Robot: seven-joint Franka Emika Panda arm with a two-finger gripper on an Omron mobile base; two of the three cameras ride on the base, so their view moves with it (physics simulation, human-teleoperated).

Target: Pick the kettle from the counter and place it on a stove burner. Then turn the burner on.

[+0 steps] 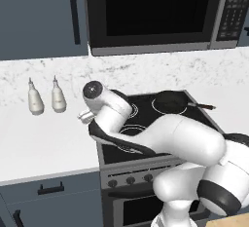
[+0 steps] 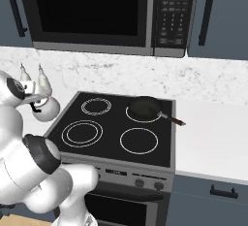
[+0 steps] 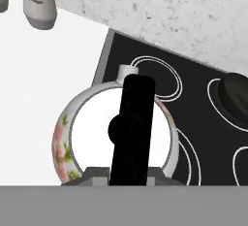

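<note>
Two slim white bottles (image 1: 35, 99) stand upright side by side at the far left of the white marbled counter (image 1: 44, 143), near the backsplash. To their right, the white arm bends over the counter's edge where it meets the black glass cooktop (image 2: 116, 142).

The kettle (image 3: 116, 133) is at the left edge of the cooktop. In the hand view it lies directly below the camera, its round white body straddling the border between counter and black glass, with a reddish floral pattern on its side. Its black arched handle (image 3: 131, 128) runs across the lid, and the black knob shows beside the handle. In the right base view the kettle appears as a pale round body just left of the cooktop, partly covered by the arm; whether it rests on the surface or is raised above it cannot be determined.

The tool (image 3: 123, 175) sits at the base of the handle. Its fingertips show on either side of the handle, closed on it.

The stove burner (image 2: 82, 133), the largest ringed circle, lies at the front left of the cooktop, just right of the kettle. A black frying pan (image 2: 144, 107) occupies the rear right ring, its handle pointing right. A microwave (image 2: 97, 11) hangs above.
</note>
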